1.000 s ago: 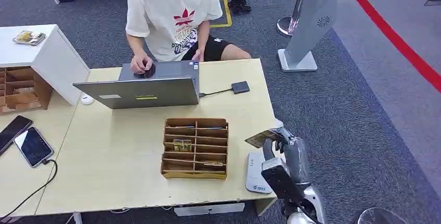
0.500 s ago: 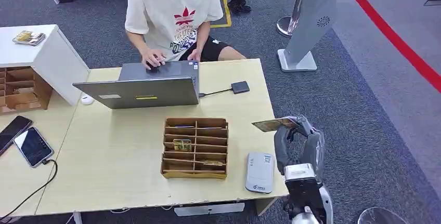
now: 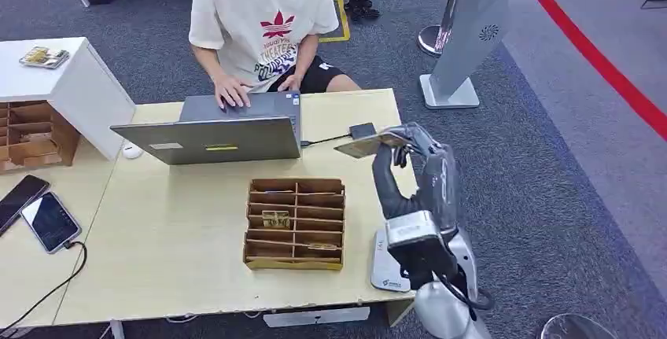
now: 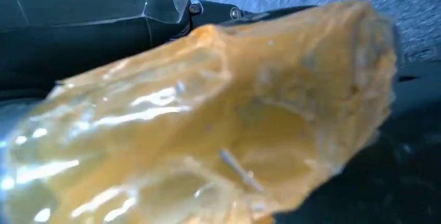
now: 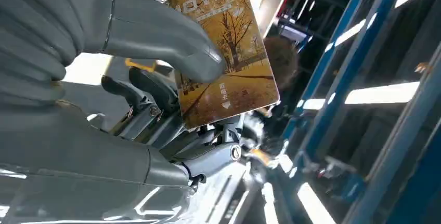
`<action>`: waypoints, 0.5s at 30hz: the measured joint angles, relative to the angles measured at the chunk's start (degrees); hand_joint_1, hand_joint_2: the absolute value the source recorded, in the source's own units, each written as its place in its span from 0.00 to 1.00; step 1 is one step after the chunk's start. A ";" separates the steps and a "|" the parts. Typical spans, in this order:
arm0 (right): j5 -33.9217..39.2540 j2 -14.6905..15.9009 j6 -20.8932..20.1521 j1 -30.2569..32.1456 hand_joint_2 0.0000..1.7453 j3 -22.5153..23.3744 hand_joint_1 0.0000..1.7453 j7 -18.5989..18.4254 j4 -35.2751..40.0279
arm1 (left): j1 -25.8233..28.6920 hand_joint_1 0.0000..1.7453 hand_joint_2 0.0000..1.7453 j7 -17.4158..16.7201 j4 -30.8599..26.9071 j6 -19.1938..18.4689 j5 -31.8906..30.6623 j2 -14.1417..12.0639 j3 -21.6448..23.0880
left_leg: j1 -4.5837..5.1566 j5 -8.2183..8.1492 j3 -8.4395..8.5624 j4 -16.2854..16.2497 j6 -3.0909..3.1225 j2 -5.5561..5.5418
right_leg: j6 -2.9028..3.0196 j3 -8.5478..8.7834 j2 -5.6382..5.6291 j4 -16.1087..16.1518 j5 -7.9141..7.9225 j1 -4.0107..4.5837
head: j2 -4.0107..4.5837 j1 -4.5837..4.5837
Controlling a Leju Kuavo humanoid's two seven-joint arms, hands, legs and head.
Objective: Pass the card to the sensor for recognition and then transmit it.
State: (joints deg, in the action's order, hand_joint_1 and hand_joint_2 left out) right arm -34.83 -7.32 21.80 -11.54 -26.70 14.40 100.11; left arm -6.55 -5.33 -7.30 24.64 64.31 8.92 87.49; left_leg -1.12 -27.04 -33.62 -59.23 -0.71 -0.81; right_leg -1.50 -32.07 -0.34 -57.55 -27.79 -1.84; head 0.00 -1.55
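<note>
My right hand (image 3: 410, 167) is raised over the table's right side and pinches a golden card (image 3: 363, 147) held nearly flat. In the right wrist view the card (image 5: 229, 57) shows a "HOTEL" print and an autumn tree, with the thumb (image 5: 156, 37) pressed on its face and dark fingers behind it. The grey-white card reader (image 3: 387, 270) lies at the table's front right, partly behind my forearm. A small black box (image 3: 363, 130) on a cable sits just beyond the card.
A person (image 3: 263, 16) types at an open laptop (image 3: 212, 138) across the table (image 3: 173, 237). A wooden slotted organizer (image 3: 296, 222) stands mid-table. Two phones (image 3: 39, 213) lie far left beside a white cabinet (image 3: 75, 79). An amber glossy blur (image 4: 208, 125) sits before the left wrist camera.
My right hand has lifted from the table's right edge near the reader and swung forward and left, carrying the card toward the black box. The person's hands shifted on the laptop.
</note>
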 joint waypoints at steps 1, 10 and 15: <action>-0.98 -0.53 -0.57 -2.47 1.00 -0.66 1.00 -1.35 -1.31 | -0.06 0.00 0.00 -0.33 0.00 -0.31 -1.40 -0.04 0.02 | 0.00 0.04 0.00 0.00 0.00 0.00 | 0.03 -0.02 0.00 -0.01 0.05 0.00 | 0.00 0.00; -8.34 -2.65 -4.63 -17.86 1.00 -2.85 1.00 -8.38 -11.89 | -1.07 0.00 0.00 -2.43 0.00 -2.93 -10.23 -0.37 0.39 | 0.01 0.14 -0.05 -0.01 0.04 -0.11 | 0.00 -0.03 0.07 -0.02 0.08 -0.01 | 0.00 0.00; -12.46 -3.02 -5.93 -23.36 1.00 -2.71 1.00 -12.10 -17.20 | -1.74 0.00 0.00 -3.58 0.00 -4.46 -13.64 -0.55 0.42 | 0.02 0.14 -0.07 -0.02 0.04 -0.13 | -0.02 -0.05 0.08 -0.02 0.10 -0.02 | 0.00 -0.02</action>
State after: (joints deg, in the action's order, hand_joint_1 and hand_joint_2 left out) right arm -47.30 -10.34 15.87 -34.90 -29.42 2.30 82.91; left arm -8.29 -8.92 -7.30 20.18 50.67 8.37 87.91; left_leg -1.10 -26.90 -33.69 -59.25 -0.67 -0.94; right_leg -1.52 -32.13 -0.26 -57.57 -27.69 -1.86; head 0.00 -1.57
